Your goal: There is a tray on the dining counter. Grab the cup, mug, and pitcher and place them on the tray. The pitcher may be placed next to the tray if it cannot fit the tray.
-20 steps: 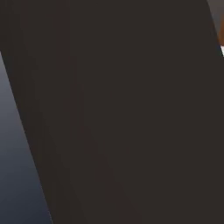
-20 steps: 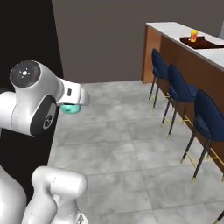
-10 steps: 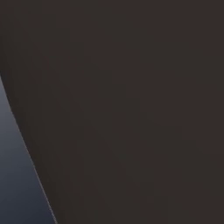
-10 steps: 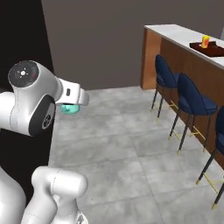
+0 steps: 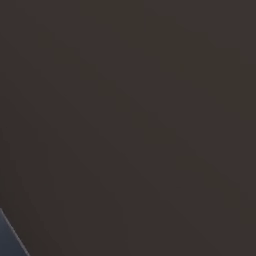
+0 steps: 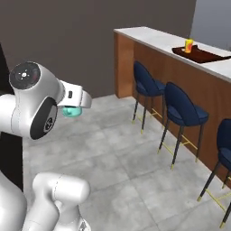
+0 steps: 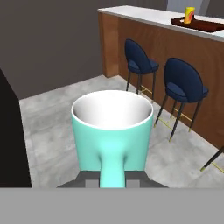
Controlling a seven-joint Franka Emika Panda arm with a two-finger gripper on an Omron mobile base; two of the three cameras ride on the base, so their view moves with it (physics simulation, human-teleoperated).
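The teal mug (image 7: pixel 112 131) hangs in the air in front of the hand, its pale inside facing up and its handle toward the camera. My gripper (image 7: pixel 112 176) is shut on that handle, with the dark fingers (image 7: pixel 91 180) on either side. From the right base view, the mug (image 6: pixel 70 111) peeks out under the white hand, above the floor. Far off on the dining counter (image 6: pixel 149 38) lies the dark tray (image 6: pixel 200 55), and the yellow cup (image 6: pixel 188 45) stands on it. The hand view shows the tray (image 7: pixel 205 25) and the cup (image 7: pixel 190 14) at top right. The pitcher is out of view.
Navy bar stools (image 6: pixel 146 83) (image 6: pixel 185 106) line the counter's brown wooden front, with another stool (image 6: pixel 225 144) at the right edge. Grey tiled floor (image 6: pixel 117 153) lies between me and the counter. A dark flat surface (image 5: pixel 128 128) stands close on the left.
The whole picture has shifted, so the base has moved. The counter and stools now sit further left and larger in the right base view. The mug stays in the gripper.
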